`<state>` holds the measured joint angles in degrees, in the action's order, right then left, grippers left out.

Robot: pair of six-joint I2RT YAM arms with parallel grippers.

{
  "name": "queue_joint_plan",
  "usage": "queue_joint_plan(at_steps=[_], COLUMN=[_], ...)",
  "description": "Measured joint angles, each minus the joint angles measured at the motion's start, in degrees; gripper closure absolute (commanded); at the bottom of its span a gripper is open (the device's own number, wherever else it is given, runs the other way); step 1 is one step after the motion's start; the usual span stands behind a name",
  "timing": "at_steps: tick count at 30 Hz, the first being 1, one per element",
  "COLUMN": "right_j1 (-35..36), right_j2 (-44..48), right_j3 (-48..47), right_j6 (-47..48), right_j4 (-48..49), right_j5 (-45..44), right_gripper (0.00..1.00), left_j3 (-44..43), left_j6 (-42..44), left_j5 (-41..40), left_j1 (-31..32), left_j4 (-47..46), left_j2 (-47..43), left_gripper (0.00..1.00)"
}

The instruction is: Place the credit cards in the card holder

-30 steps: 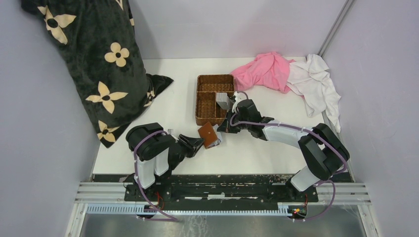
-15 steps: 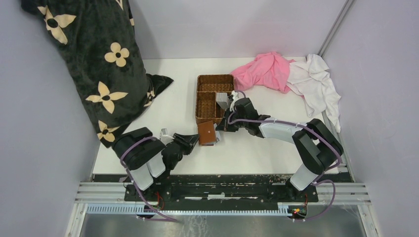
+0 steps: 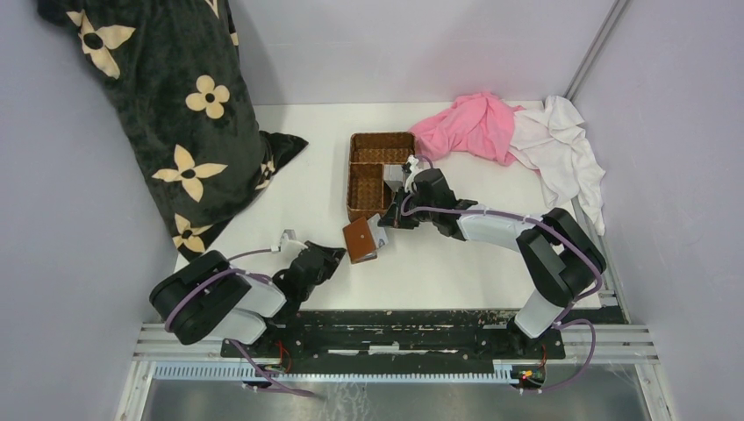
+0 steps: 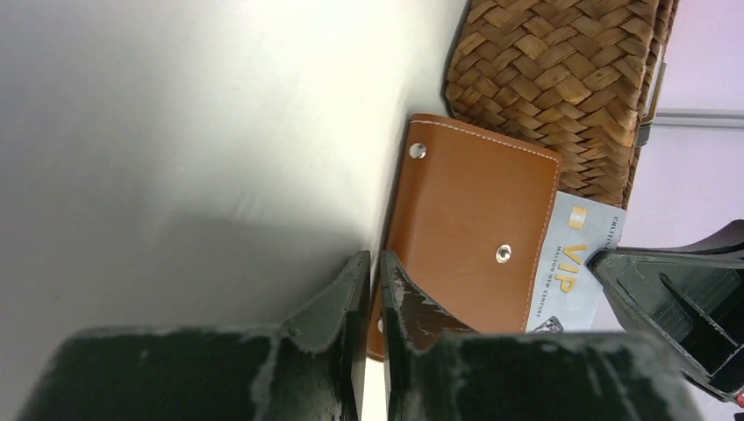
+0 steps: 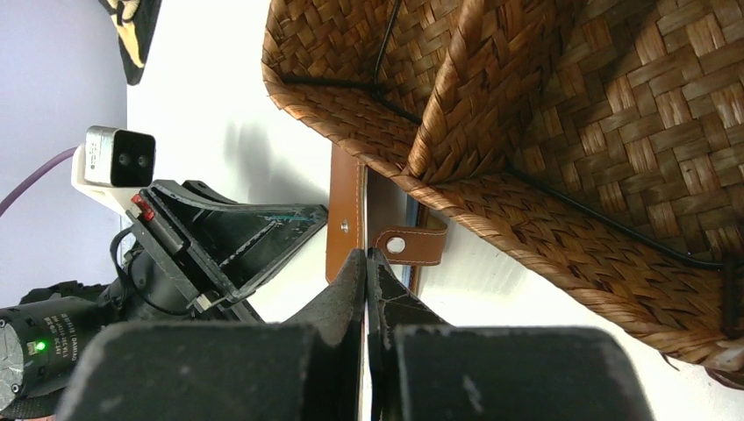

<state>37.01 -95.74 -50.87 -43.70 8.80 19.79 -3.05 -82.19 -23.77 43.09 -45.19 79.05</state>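
Observation:
The card holder (image 3: 358, 239), a small brown leather wallet, is held tilted just in front of the wicker basket. My left gripper (image 3: 337, 255) is shut on its near edge; in the left wrist view the jaws (image 4: 375, 265) pinch the card holder (image 4: 474, 224) at its lower left rim. A grey-blue credit card (image 4: 575, 263) marked VIP sticks out of its right side. My right gripper (image 3: 389, 217) is shut on that card's edge. In the right wrist view the gripper (image 5: 365, 260) clamps the thin card, with the card holder (image 5: 343, 219) and its snap tab (image 5: 409, 245) just beyond. More grey cards (image 3: 395, 178) stand in the basket.
The brown woven basket (image 3: 379, 140) with compartments stands at mid table, touching the wallet's far side. A pink cloth (image 3: 469, 127) and a white cloth (image 3: 561, 145) lie at the back right. A black flowered pillow (image 3: 175, 114) leans at the back left.
The left arm has swung to the left and the wallet has shifted a little left. The right gripper has followed with the card, staying against the wallet's right side.

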Motion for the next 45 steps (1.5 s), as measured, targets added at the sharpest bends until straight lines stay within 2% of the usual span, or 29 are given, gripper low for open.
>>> queue_joint_plan(at_steps=[3,8,12,27,45], right_j1=[0.1,0.2,0.4,0.4,0.4], right_j2=[0.0,-0.3,-0.8,-0.8,-1.3], right_j3=[-0.1,-0.1,-0.1,-0.1,-0.1], right_j6=[-0.2,-0.2,0.4,5.2,5.6], right_j4=[0.6,1.0,0.0,-4.0,-4.5], right_j5=[0.3,0.7,-0.3,-5.5,-5.8], right_gripper=[0.99,0.99,0.99,0.99,0.99], left_j3=[-0.7,-0.7,-0.8,-0.8,-1.4], left_j6=[0.0,0.0,0.0,0.0,0.0], left_j5=[0.4,1.5,2.4,3.2,3.7], left_j1=[0.0,0.0,0.0,-0.1,-0.2], left_j4=[-2.7,-12.3,-15.5,-15.3,-17.2], left_j2=[3.5,10.8,13.2,13.0,15.1], left_gripper=[0.86,0.87,0.87,0.86,0.86])
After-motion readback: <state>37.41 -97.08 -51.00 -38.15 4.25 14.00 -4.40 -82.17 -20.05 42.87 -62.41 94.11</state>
